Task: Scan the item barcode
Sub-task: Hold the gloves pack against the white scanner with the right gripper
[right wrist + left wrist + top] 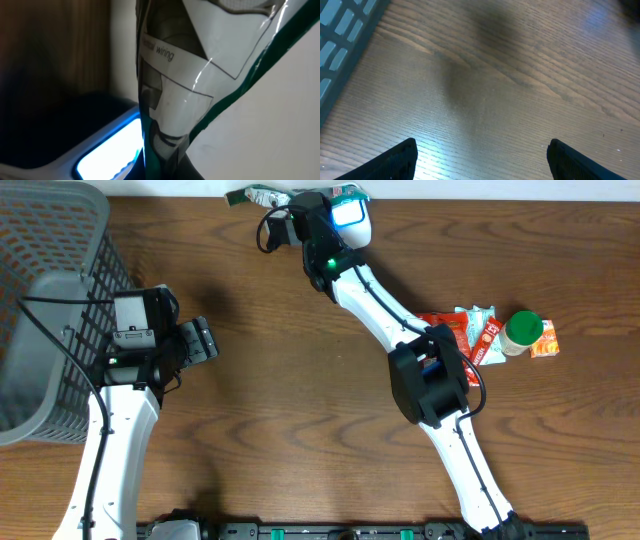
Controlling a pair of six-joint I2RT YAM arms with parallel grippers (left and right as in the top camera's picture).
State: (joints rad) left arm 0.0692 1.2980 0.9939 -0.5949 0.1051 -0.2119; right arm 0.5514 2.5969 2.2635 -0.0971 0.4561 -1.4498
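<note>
Two arms were in view, but only the right one was doing the job. My right gripper (283, 218) was clamped on the packet (255, 197), a printed white pouch with a green edge. It held the pouch just beside the scanner (350, 220), at the far edge of the table (300, 430). In the wrist camera the pouch hung edge-on close to the scanner's blue-lit window (112, 147); I could not tell whether they touched. I judged the hold was meant to bring the printed face into that light, though I found no barcode in any view. The right arm was stretched long, its elbow bent well short of the scanner and its forearm running diagonally up to it. The left gripper (200, 340) sat well away from the scanner, near the grey basket (60, 240), jaws spread with nothing between them. I reckoned it was parked there so as not to block the scan. Red packets (465, 335) and a green-lidded bottle (522, 330) lay well off on the scanner's other side.
</note>
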